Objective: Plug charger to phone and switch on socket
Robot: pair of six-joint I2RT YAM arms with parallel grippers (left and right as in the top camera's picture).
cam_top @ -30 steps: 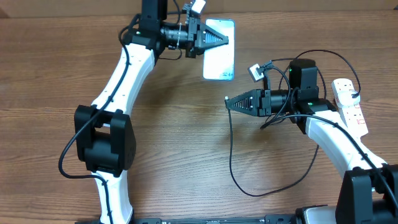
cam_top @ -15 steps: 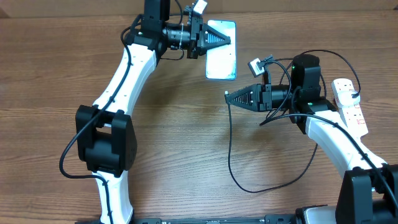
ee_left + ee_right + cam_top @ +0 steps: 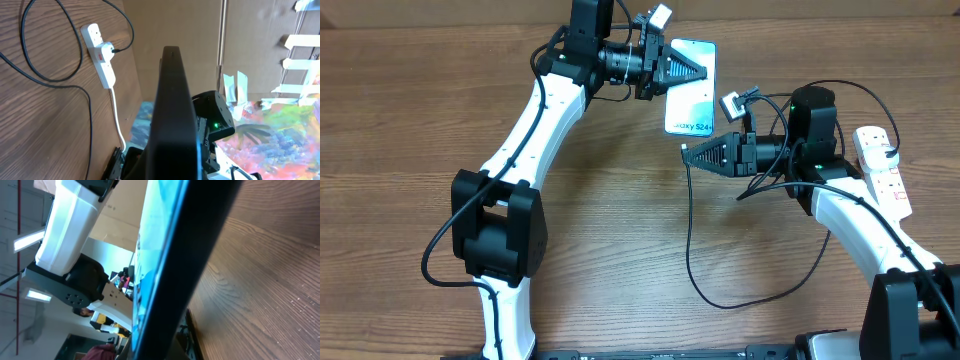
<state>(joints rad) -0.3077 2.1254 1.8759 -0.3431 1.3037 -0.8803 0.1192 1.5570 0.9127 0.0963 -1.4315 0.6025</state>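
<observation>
Alignment of charger tip with phone port, both arms loaded

Overhead: left gripper (image 3: pixel 696 72) is clamped on the phone (image 3: pixel 692 102) at top centre. The right gripper (image 3: pixel 688 155) is closed on the plug end of the charger (image 3: pixel 688 240), just below the phone's lower edge. The socket (image 3: pixel 882 170) lies at the right edge, untouched. Left wrist: the phone shows edge-on at centre. Right wrist: its dark frame fills the diagonal and the port is hidden. The tip likely needs squaring to that edge, then easing in slowly while the phone is held steady.
</observation>
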